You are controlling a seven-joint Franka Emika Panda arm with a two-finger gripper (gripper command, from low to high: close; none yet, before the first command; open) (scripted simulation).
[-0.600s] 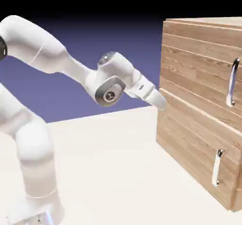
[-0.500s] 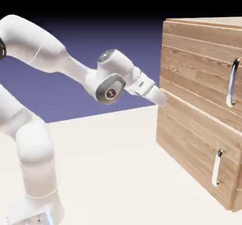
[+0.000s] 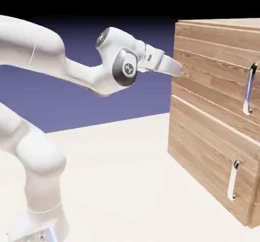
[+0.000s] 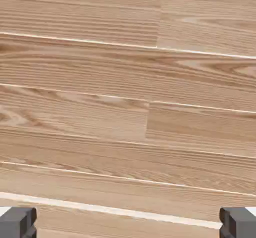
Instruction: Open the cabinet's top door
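The cabinet (image 3: 223, 23) of light-brown wood planks stands at the right of the exterior view. Its top door (image 3: 213, 76) is the taller upper panel and looks shut, with a long curved silver handle (image 3: 249, 89) near its right side. My gripper (image 3: 176, 69) hovers at the door's left edge, far from the handle. In the hand view, wood planks (image 4: 128, 107) fill the picture. The gripper (image 4: 128, 226) is open, its grey fingertips (image 4: 17, 222) wide apart at the bottom corners with nothing between them.
Below the top door sits the shorter lower panel (image 3: 203, 149) with a small silver handle (image 3: 233, 180). A pale seam (image 4: 115, 210) crosses the hand view near the bottom. The cream table (image 3: 122, 185) stretches between my base and the cabinet.
The hand has risen from the level of the seam between the panels to the upper panel's left edge and edged closer. The wrist has turned. The cabinet has not moved.
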